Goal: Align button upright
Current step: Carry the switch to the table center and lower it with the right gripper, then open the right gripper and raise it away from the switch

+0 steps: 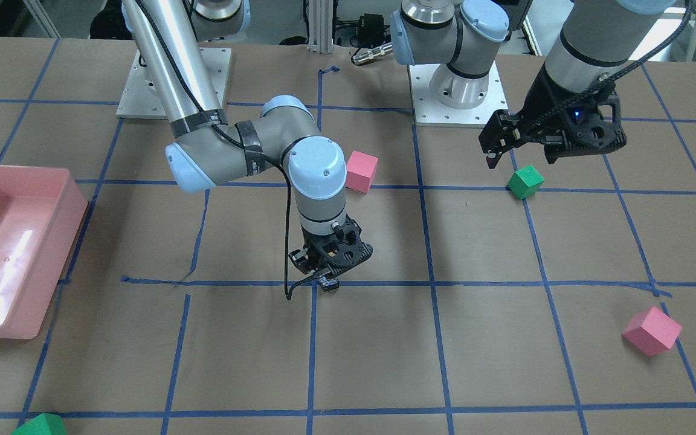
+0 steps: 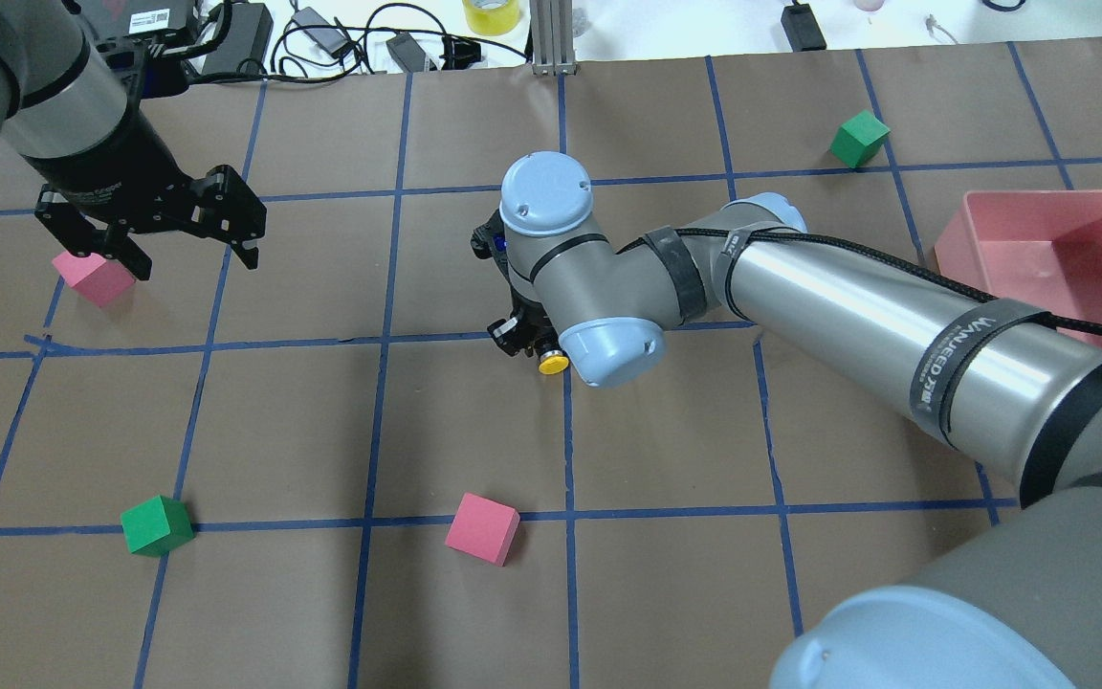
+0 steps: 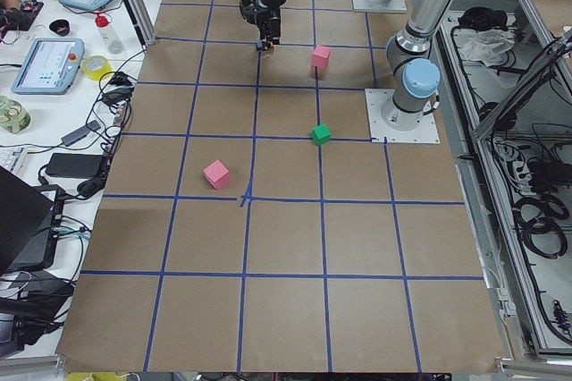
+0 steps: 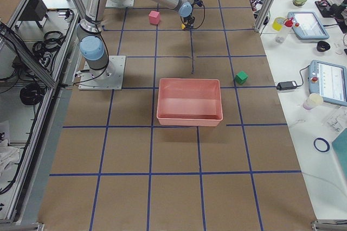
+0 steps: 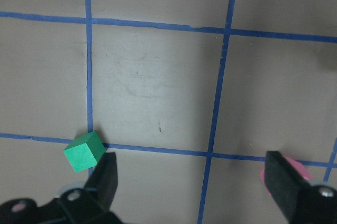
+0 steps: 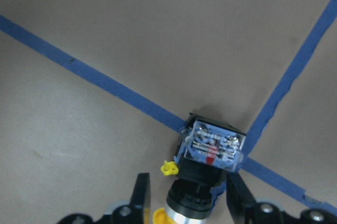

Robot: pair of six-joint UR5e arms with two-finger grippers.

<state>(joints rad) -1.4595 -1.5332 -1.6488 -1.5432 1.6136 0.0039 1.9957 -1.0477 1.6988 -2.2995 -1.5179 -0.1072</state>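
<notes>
The button (image 6: 210,149) has a whitish base block, a black body and a yellow cap (image 2: 552,364). It sits between my right gripper's fingers (image 6: 141,195) at a crossing of blue tape lines, base away from the wrist camera and cap toward it. My right gripper (image 1: 325,281) is low over the table's middle and is opening around the button's body. My left gripper (image 2: 195,258) hangs open and empty above the table, its fingers (image 5: 108,174) wide apart. It is far from the button.
A green cube (image 5: 82,151) and a pink cube (image 5: 296,172) lie under my left gripper. Another pink cube (image 2: 482,528) and another green cube (image 2: 157,524) (image 2: 859,138) lie around. A pink bin (image 2: 1048,206) stands at the right.
</notes>
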